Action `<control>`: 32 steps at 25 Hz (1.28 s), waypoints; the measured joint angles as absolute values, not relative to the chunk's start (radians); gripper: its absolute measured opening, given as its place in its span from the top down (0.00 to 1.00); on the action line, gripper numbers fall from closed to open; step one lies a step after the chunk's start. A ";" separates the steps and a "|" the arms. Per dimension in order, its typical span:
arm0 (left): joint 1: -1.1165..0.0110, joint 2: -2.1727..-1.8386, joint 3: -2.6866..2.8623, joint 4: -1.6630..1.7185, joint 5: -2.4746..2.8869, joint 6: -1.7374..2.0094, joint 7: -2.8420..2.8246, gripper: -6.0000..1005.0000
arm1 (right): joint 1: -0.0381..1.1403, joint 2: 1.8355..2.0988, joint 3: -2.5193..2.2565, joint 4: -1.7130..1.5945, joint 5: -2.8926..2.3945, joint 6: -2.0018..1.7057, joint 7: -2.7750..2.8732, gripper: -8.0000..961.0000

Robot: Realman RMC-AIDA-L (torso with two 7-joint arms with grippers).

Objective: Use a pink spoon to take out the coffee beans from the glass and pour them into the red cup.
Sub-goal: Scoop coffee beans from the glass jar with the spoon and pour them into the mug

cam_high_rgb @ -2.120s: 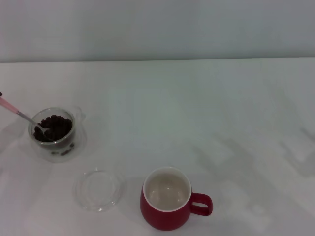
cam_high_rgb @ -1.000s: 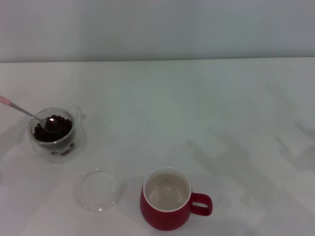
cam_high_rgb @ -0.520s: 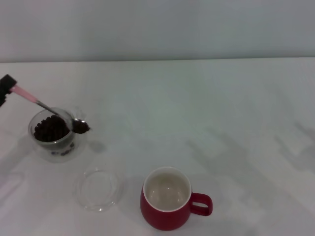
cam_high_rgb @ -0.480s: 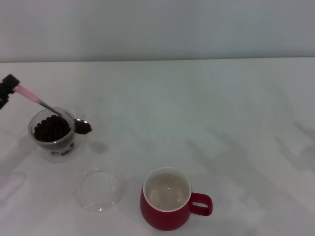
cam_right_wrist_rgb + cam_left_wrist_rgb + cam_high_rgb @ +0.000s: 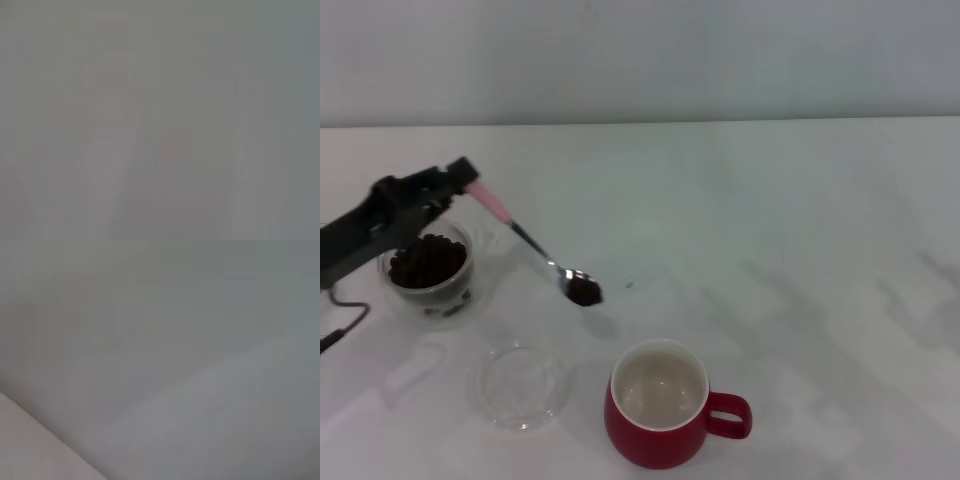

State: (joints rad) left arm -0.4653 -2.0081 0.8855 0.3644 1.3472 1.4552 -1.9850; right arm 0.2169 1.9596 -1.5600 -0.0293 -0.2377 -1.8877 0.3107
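Note:
In the head view my left gripper (image 5: 458, 180) is shut on the pink spoon (image 5: 520, 232) at the handle's end, above the glass (image 5: 426, 272). The spoon slants down to the right; its metal bowl carries a small heap of coffee beans (image 5: 584, 291) in the air, between the glass and the red cup (image 5: 660, 404). More coffee beans (image 5: 426, 260) fill the glass at the left. The red cup stands at the front centre, its white inside empty, handle to the right. The right gripper is out of view. Both wrist views show only blank grey.
A flat clear glass dish (image 5: 520, 385) lies on the white table (image 5: 770, 230), in front of the glass and left of the red cup. A dark cable (image 5: 340, 325) hangs from the left arm at the left edge.
The left gripper has moved right into view, carrying the spoon. The loaded spoon bowl has moved from beside the glass rightward and toward the red cup.

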 joint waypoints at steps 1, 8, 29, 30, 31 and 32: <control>-0.481 -2.010 0.905 0.361 1.350 1.455 -1.985 0.87 | 0.216 1.960 -1.560 -0.028 -0.238 -1.888 0.311 0.23; -0.542 -2.030 0.982 0.364 1.396 1.449 -1.972 0.87 | 0.203 1.965 -1.560 -0.027 -0.238 -1.892 0.311 0.23; -0.657 -2.064 0.983 0.552 1.684 1.412 -1.933 0.87 | 0.206 1.963 -1.557 -0.028 -0.238 -1.875 0.316 0.24; -0.671 -2.065 0.983 0.556 1.702 1.410 -1.932 0.87 | 0.206 1.963 -1.556 -0.028 -0.238 -1.872 0.316 0.24; -0.678 -2.066 0.984 0.564 1.715 1.410 -1.931 0.87 | 0.207 1.963 -1.555 -0.028 -0.238 -1.869 0.316 0.24; -0.683 -2.067 0.987 0.575 1.727 1.410 -1.929 0.87 | 0.207 1.963 -1.554 -0.030 -0.238 -1.864 0.316 0.24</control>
State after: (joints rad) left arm -0.6832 -2.0674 0.9872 0.5749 1.7271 1.4097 -1.9293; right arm 0.2070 1.9634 -1.5544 -0.0296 -0.2377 -1.8644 0.3160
